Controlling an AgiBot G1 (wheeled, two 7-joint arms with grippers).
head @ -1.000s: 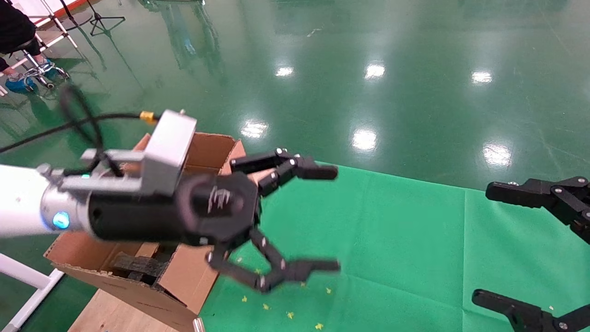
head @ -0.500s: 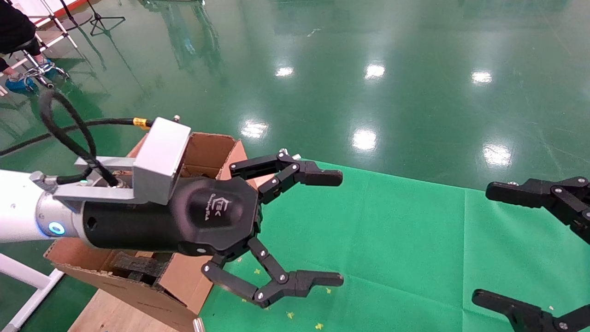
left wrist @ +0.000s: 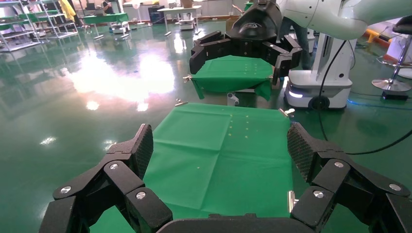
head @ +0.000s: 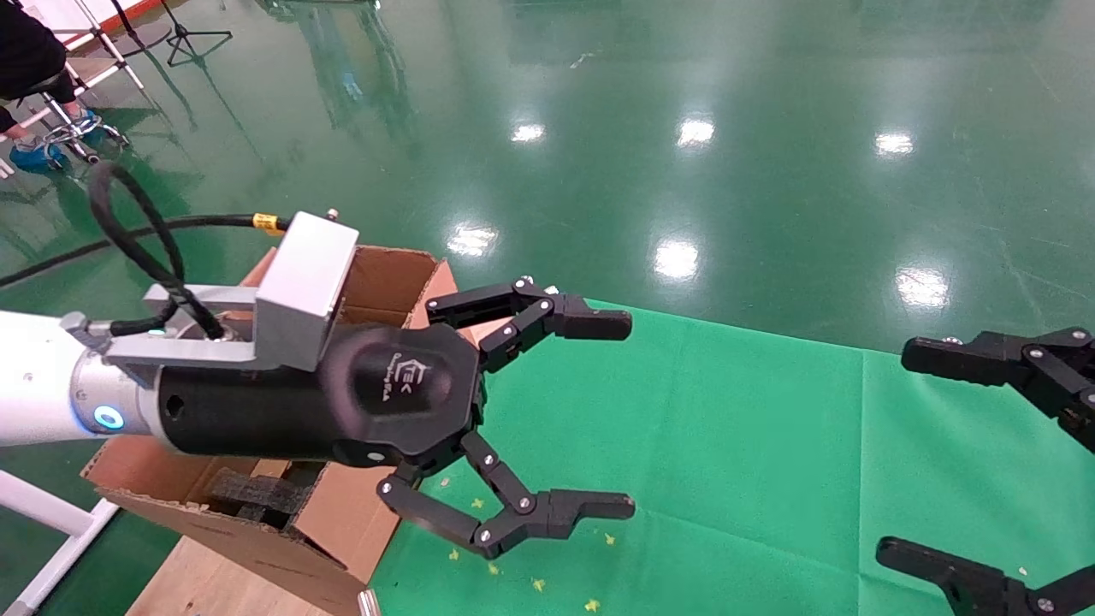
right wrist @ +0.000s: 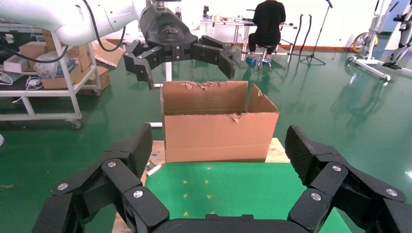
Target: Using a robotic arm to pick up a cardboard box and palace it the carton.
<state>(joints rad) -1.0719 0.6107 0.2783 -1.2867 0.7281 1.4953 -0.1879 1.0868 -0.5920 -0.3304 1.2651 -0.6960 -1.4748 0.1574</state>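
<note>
My left gripper (head: 630, 415), on the white arm, hangs open and empty above the green cloth (head: 753, 428), just right of the carton (head: 389, 274). In the left wrist view (left wrist: 221, 150) nothing lies between its pads. The carton is large, brown and open, with ragged flaps and dark foam blocks (head: 257, 492) inside. It also shows in the right wrist view (right wrist: 218, 136), with the left gripper (right wrist: 184, 68) above it. My right gripper (head: 894, 449) is open and empty at the cloth's right side. The small taped cardboard box is not in view.
The carton stands on a wooden board (head: 197, 582) at the cloth's left edge. Small yellow specks (head: 539, 584) dot the cloth. Shiny green floor lies beyond. A seated person (right wrist: 265, 22) and racks are far behind the carton.
My left gripper has rolled a little at the wrist and settled, still open beside the carton. The right arm has not moved.
</note>
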